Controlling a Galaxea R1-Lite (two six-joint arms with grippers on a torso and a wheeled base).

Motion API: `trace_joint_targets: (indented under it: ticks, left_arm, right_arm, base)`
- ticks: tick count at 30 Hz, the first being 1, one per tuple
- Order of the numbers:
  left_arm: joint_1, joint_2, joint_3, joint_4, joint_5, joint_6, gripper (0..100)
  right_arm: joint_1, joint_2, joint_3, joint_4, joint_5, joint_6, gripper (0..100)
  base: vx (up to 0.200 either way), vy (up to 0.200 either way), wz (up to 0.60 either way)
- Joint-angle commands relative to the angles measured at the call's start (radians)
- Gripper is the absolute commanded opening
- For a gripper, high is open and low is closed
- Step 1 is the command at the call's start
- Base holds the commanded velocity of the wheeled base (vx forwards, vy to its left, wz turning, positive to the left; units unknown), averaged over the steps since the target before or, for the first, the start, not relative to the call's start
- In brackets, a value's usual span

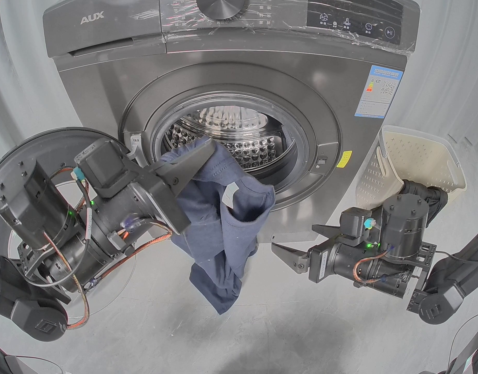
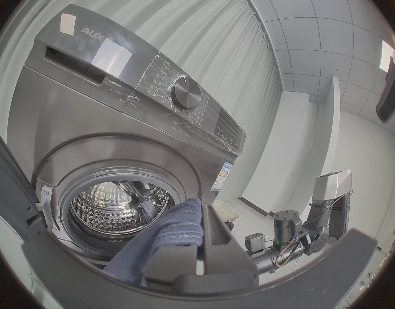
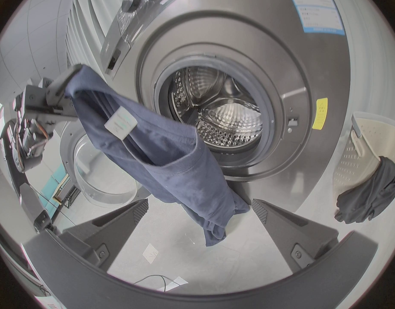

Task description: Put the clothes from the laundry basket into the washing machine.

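My left gripper (image 1: pixel 205 151) is shut on a dark blue garment (image 1: pixel 226 219), held up just in front of the washing machine's open drum (image 1: pixel 234 131). The cloth hangs down below the door opening, its lower end close to the floor, with a white label (image 3: pixel 121 122) showing. In the left wrist view the blue garment (image 2: pixel 171 232) bunches between the fingers. My right gripper (image 1: pixel 281 255) stands open and empty, low and to the right of the hanging cloth. A cream laundry basket (image 1: pixel 420 162) sits right of the machine with a black garment (image 3: pixel 371 194) draped over its edge.
The machine's round door (image 1: pixel 36 183) is swung open to the left, behind my left arm. Pale curtains hang behind the machine. Grey floor (image 1: pixel 280 318) spreads in front, with a thin cable (image 3: pixel 159 280) lying on it.
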Motion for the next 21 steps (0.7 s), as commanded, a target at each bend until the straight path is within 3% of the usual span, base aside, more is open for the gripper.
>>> trace_joint_targets:
  ticks: [1,5,7,12,21]
  left_arm:
    - [0.004,-0.009,-0.002,-0.001,-0.001,-0.001,0]
    - [0.004,-0.016,0.0,0.0,-0.003,-0.001,0]
    - [0.004,-0.02,0.0,0.0,-0.003,-0.001,0]
    - [0.002,-0.021,0.0,0.0,-0.004,-0.002,0]
    - [-0.002,-0.021,0.003,0.0,-0.006,-0.002,0]
  right_arm:
    - [-0.002,0.099,-0.018,-0.047,0.005,-0.006,100]
    - [-0.007,0.159,-0.036,-0.116,0.009,-0.042,100]
    - [-0.036,0.226,-0.053,-0.188,0.048,-0.076,100]
    - [-0.041,0.304,-0.098,-0.294,0.092,-0.078,100]
    - [-0.025,0.323,-0.136,-0.312,0.198,-0.076,100]
  base:
    - [0.0,0.0,0.0]
    - [0.0,0.0,0.0]
    - [0.0,0.0,0.0]
    - [0.0,0.0,0.0]
    - [0.0,0.0,0.0]
